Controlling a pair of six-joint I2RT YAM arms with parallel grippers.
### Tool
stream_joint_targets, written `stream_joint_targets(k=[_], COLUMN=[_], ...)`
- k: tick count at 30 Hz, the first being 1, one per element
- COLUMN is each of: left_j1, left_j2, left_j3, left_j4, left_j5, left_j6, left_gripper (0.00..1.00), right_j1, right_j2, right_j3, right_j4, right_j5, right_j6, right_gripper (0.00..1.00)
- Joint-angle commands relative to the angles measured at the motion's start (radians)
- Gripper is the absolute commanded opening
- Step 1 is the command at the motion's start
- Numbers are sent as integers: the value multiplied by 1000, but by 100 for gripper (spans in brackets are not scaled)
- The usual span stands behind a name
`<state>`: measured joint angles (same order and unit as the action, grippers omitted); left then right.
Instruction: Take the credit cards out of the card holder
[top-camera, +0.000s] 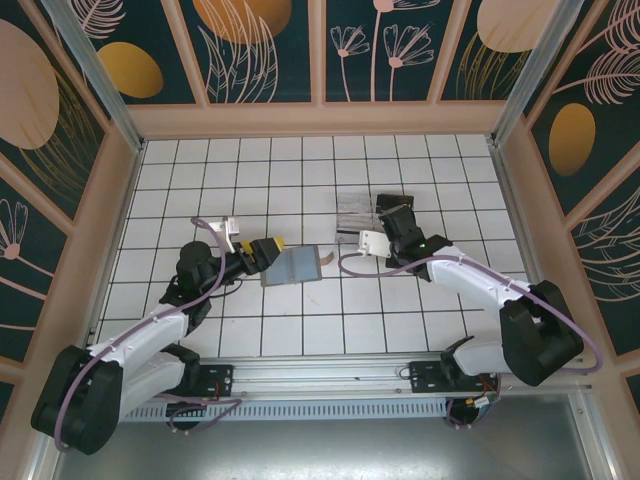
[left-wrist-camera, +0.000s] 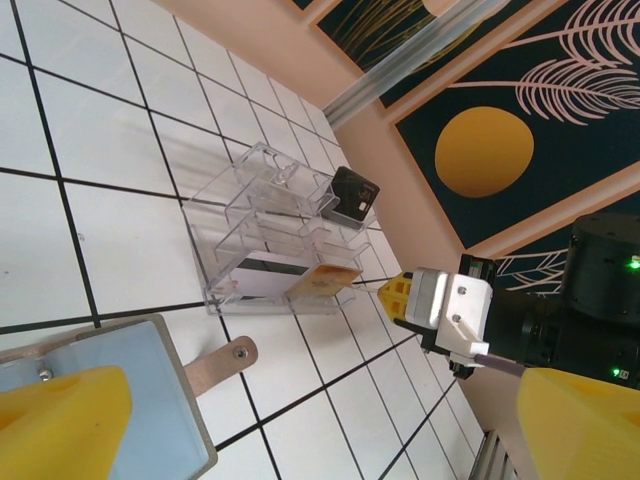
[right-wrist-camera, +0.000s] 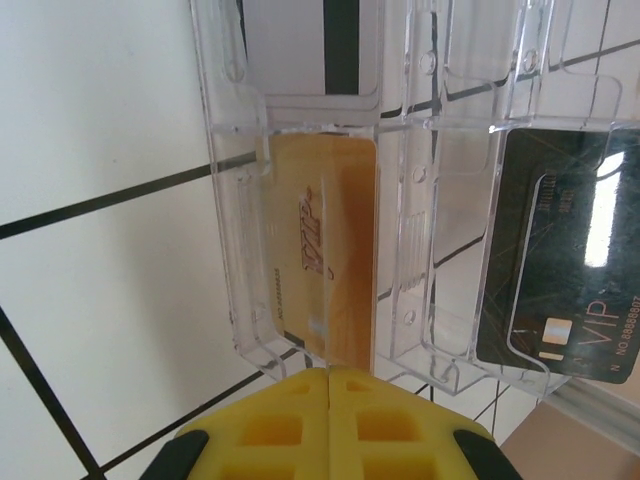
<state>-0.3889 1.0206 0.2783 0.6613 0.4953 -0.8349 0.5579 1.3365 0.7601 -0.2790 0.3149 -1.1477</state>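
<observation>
**Holder left, cards right**

Your left gripper (top-camera: 267, 254) stood spread wide at the left edge of the card holder (top-camera: 293, 266). Right of it, the credit cards (right-wrist-camera: 560, 280) lay in the clear tray (right-wrist-camera: 230, 150). Your right gripper (right-wrist-camera: 328, 378), clenched, sat at the near end of the gold card (right-wrist-camera: 325, 270), whose long axis ran straight ahead

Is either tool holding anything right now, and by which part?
The right tool is shut on nothing, just off the middle of the near short edge of the tan-gold rectangular card as it lies in the clear plastic tray. The left tool is open, gripping nothing.
</observation>
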Motion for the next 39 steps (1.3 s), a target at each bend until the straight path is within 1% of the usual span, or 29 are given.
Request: stream_joint_targets(k=[1,13,25,26,27,30,32,33,37,39], left_j1=[-4,-4,-4,-4,-4,-4,-4,-4,-4,-4], left_j2=[6,15,13,13,12,11,10,9,4,4], left_j3=[-4,-2,-3,-3,-3,-4,-4,-4,-4,-2], left_j4=[14,14,18,20,20,20,20,20,18,17], left_j5=[-3,2,11,11,11,12,12,12,14,14], left_j6=[3,2,-3,-4,-4,-3,-4,-3,-1,-2], left_gripper=[99,99,99,99,99,99,99,99,99,99], right_j1=[0,-4,-6,-4,-6,-6,-5,-33,-45,-54], right_j2=[17,49,74,78,83,102,116,121,132,142], right_j3=[11,-19,-68,-67,-65,-64,-59,-54,-31,-19], right_j4=[27,69,163,171,182,223,248,257,303,307], right_j5=[-34,-58,-51,-47,-41,-8,13,23,66,82], right_j6=[-6,15,28,32,35,35,35,38,51,59], right_gripper=[0,0,0,5,12,13,16,17,24,26])
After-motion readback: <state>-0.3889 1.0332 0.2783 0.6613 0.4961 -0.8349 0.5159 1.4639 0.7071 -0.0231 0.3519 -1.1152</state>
